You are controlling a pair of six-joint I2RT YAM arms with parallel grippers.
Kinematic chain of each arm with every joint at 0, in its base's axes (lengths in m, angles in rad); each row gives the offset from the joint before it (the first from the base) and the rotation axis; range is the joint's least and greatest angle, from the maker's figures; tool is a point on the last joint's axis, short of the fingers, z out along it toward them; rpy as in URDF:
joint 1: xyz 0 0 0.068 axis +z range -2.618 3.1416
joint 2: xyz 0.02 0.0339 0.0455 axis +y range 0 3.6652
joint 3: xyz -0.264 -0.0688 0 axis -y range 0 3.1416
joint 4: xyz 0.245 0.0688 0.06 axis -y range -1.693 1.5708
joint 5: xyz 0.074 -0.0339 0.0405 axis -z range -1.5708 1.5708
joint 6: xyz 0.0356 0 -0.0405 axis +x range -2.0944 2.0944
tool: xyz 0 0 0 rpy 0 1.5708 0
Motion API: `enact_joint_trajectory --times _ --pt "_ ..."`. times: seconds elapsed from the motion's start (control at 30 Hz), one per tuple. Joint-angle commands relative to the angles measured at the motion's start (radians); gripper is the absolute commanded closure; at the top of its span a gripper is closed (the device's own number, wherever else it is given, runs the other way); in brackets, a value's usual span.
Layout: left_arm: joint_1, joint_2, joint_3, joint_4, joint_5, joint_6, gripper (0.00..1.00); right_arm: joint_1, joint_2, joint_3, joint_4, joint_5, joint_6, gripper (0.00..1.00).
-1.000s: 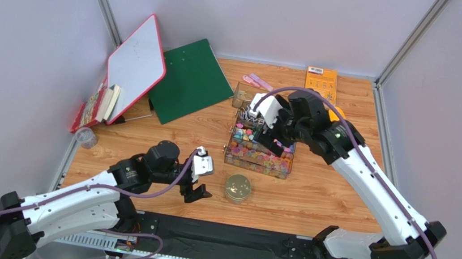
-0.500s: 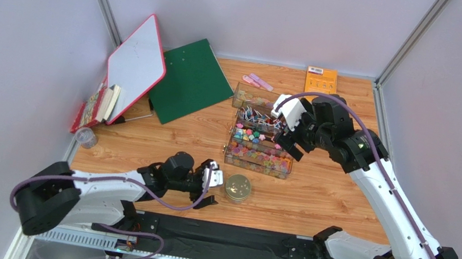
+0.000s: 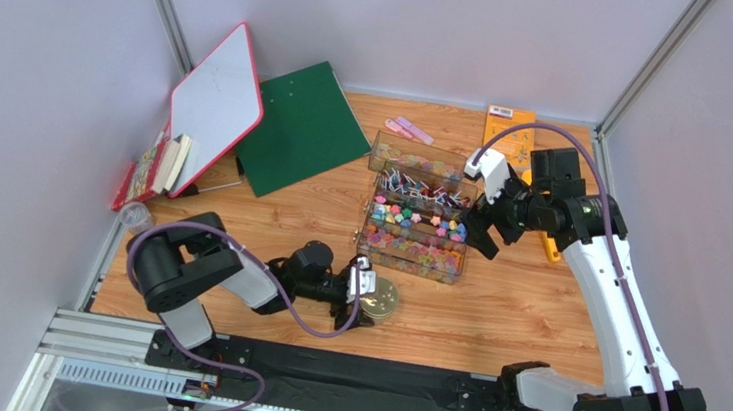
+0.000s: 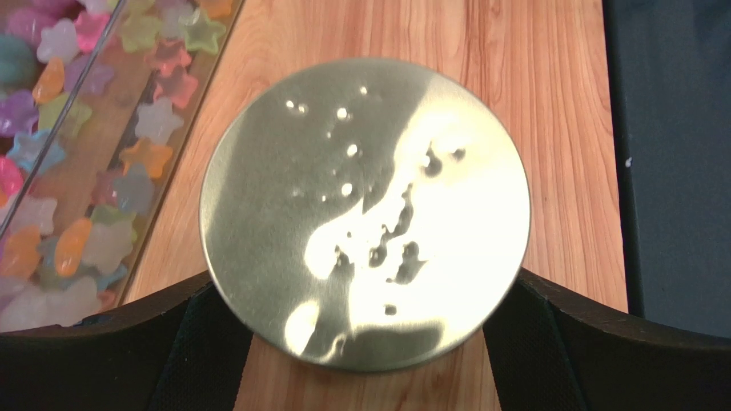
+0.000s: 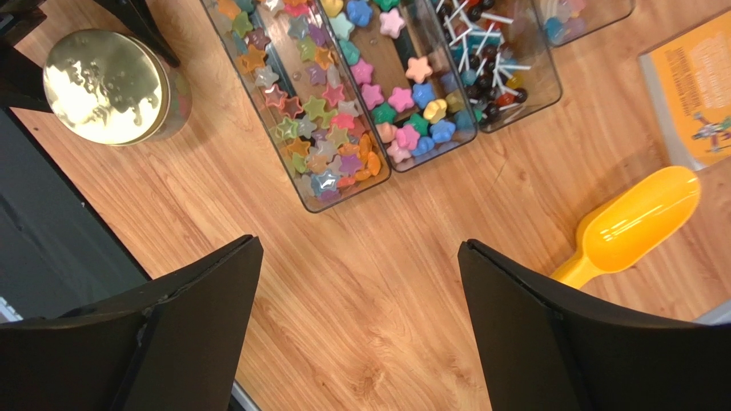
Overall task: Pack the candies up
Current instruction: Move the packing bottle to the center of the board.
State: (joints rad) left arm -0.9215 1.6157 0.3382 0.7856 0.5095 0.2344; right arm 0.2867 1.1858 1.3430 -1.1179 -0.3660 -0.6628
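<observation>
Right gripper (image 5: 360, 265) has swung clear of the star candies (image 5: 317, 111), which lie in clear trays (image 5: 341, 200) just behind the gold lid (image 4: 365, 214); its fingers are apart and empty. Left gripper (image 4: 365, 300) has slid up to the lid, fingers spread astride it. It wants a square, centred squeeze before any twist.

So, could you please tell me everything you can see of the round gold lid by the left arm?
The gold lid is round, flat and shiny like metal, with bright glare and small speckled reflections. It sits level on a low jar standing on the wooden table, close beside the clear tray of star-shaped candies. The open left hand straddles it; whether the fingers touch it I cannot tell.
</observation>
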Motion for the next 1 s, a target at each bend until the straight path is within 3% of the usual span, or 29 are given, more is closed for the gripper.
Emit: enact_joint_trajectory --times 0.0,0.4,0.7,0.8,0.97 --pt "-0.027 0.142 -0.004 0.19 0.029 -0.012 0.06 -0.069 0.04 -0.03 -0.023 -0.123 -0.084 0.09" --pt "-0.059 0.447 0.093 0.555 0.011 -0.104 0.02 -0.095 0.078 -0.136 -0.154 -0.286 -0.4 0.08" --pt "-0.059 0.406 -0.004 0.656 -0.026 -0.141 0.0 -0.067 0.038 -0.153 -0.163 -0.258 -0.419 0.08" --pt "-0.056 0.372 -0.057 0.678 -0.031 -0.083 0.0 -0.049 0.034 -0.154 -0.163 -0.26 -0.403 0.07" --pt "-0.054 0.362 -0.045 0.583 0.007 -0.044 0.0 -0.029 0.031 -0.163 -0.142 -0.254 -0.379 0.07"
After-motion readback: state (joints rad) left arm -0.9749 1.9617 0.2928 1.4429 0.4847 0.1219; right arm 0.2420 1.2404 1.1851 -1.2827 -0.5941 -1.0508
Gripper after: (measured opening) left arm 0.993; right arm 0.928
